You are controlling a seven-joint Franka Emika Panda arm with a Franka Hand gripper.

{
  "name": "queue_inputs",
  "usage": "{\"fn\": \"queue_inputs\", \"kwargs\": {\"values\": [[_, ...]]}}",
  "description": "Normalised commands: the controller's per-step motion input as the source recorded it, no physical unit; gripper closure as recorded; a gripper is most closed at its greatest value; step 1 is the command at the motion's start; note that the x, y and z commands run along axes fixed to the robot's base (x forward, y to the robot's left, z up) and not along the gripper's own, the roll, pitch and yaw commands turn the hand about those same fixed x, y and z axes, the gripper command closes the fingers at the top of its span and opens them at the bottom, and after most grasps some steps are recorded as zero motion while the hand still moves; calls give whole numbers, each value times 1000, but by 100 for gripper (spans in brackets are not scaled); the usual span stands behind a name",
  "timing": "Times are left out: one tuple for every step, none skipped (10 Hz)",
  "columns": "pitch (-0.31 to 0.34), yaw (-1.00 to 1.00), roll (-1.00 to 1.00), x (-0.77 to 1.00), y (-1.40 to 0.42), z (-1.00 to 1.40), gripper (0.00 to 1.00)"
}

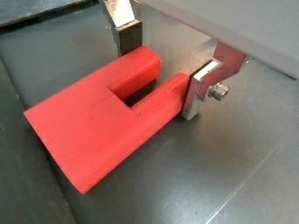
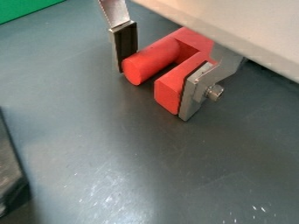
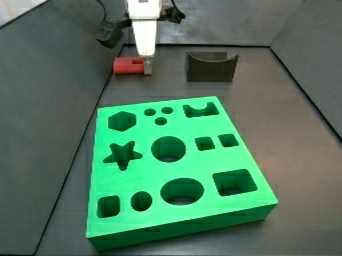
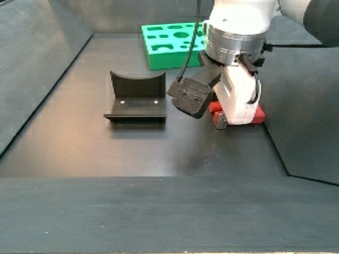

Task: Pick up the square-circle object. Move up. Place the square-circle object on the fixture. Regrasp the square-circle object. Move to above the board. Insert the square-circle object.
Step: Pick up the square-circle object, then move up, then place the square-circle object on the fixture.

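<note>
One step into a six-step job at best, and not even lifted yet: square-circle object (image 1: 100, 122) lying flat on the dark tabletop (image 2: 117, 175) at the far left in a side view (image 3: 130, 66), claw (image 1: 163, 63) down around it. Fingers (image 1: 128, 35) straddling the forked end, one dark pad just beside it, the other silver plate against the opposite side by the look of both wrist views. Fully clamped or only nearly closed? Can't tell for sure, looks like closing on the peg rather than carrying it. Everything else left to do: lift, drop onto the fixture (image 3: 210, 66), regrasp, travel over the board (image 3: 174, 165), insert. Fixture sitting empty, to the right of the peg in that side view and well apart from it; board nearer the camera, all cut-outs unfilled. Materials-wise: peg is matte red plastic, blocky slab at one end, round and square prongs with a notch between at the other (image 2: 149, 63). Fixture a dark grey-black block with a curved U notch on top (image 4: 135, 97). Board bright green, thick, with star, hexagon, circle and square holes. Tabletop dull dark sheet with faint scuffs and a soft sheen.
</note>
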Motion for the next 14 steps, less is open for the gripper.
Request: {"fn": "queue_inputs", "kwargs": {"values": [[0, 0, 0, 0, 0, 0, 100], [0, 0, 0, 0, 0, 0, 100], [0, 0, 0, 0, 0, 833, 100], [27, 14, -4, -65, 15, 789, 100], [14, 23, -14, -83, 7, 638, 100], [13, 27, -27, -57, 1, 510, 100], [24, 29, -43, -32, -7, 372, 100], [34, 30, -58, -19, -11, 225, 100], [0, 0, 0, 0, 0, 1000, 100], [11, 2, -10, -7, -2, 1000, 100], [18, 5, -18, -14, -5, 1000, 100], [19, 12, -33, -17, -9, 1000, 100], [22, 18, -46, -19, -12, 1000, 100], [20, 23, -59, -21, -17, 1000, 100]]}}
